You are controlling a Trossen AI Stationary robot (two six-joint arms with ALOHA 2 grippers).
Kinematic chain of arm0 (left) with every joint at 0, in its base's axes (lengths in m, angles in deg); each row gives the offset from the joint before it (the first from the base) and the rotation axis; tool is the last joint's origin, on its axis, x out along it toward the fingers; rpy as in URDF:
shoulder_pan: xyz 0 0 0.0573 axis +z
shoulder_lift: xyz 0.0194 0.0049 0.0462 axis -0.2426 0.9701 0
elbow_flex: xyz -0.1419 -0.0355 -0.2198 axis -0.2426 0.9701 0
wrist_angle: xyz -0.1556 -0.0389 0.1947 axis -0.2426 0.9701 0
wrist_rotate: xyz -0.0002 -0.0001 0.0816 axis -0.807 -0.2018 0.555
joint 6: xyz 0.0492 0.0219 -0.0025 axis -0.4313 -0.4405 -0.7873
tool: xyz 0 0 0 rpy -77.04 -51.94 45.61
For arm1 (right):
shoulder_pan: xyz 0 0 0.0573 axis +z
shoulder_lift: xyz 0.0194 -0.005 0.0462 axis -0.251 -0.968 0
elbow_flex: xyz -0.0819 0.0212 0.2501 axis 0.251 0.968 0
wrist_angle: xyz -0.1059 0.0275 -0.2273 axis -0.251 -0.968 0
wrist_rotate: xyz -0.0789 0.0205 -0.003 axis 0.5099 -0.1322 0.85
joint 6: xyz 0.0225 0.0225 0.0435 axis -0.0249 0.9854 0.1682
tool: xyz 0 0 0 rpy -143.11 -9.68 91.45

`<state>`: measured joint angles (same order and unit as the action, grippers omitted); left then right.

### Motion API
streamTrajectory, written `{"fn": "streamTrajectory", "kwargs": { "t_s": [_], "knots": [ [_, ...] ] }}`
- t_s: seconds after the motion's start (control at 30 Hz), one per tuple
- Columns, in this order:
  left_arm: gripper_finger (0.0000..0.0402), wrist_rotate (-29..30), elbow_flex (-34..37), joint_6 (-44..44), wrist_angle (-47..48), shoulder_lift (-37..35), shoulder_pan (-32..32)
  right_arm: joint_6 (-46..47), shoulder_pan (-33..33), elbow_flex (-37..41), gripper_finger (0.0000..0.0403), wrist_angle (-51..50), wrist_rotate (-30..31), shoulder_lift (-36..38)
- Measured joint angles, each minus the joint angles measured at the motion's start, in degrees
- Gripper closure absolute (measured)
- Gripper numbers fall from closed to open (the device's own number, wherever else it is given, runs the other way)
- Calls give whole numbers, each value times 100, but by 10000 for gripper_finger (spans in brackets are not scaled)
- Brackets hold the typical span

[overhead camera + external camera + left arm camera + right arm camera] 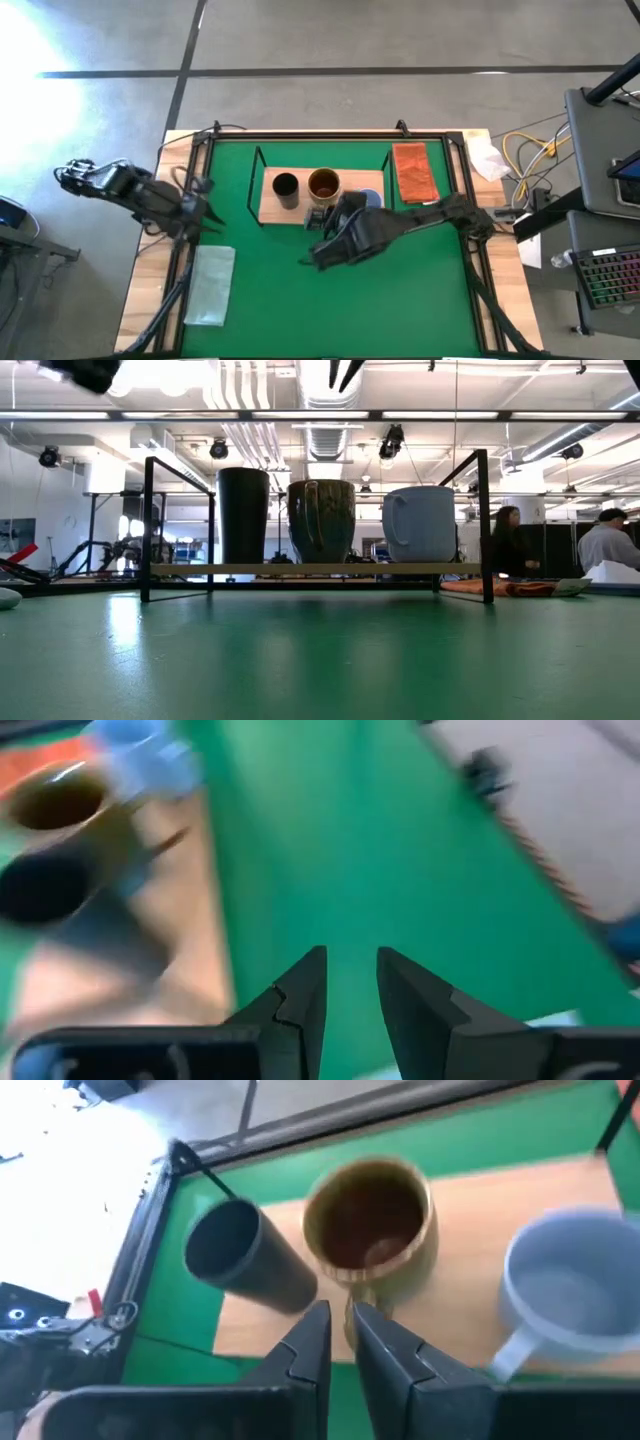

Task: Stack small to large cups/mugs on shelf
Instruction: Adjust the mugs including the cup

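The light-wood shelf stands at the far middle of the green mat. On its board, in a row, stand the black cup, the brown-gold mug and the pale blue-grey mug, all upright on their bases. My right gripper hovers just near of the brown mug and above it; its fingers stand a narrow gap apart and hold nothing. My left gripper is moving at the mat's left edge, slightly open and empty.
An orange-brown folded cloth lies right of the shelf. A pale translucent cloth lies at the near left. A black frame borders the mat. People stand in the room beyond the table.
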<state>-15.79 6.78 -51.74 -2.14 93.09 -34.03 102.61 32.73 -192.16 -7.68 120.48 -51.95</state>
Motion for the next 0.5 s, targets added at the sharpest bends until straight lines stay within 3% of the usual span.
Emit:
{"fn": "streamTrajectory", "kwargs": {
  "t_s": [0.07, 0.3, 0.4, 0.5],
  "knots": [
    [324, -332, -187, -172, -431, 354, 0, -287, -48, 0, 371, -3, -2, 165],
    [324, -578, -1302, -564, -1308, 1278, 119, -802, 90, 24, 380, -3, 4, 482],
    [324, -604, -1953, -875, -1547, 1967, 466, -1024, 214, 66, 380, -2, 45, 664],
    [324, -1131, -2517, -1106, -1472, 2781, 1026, -1225, 363, 186, 380, 4, 44, 821]
  ]
}}
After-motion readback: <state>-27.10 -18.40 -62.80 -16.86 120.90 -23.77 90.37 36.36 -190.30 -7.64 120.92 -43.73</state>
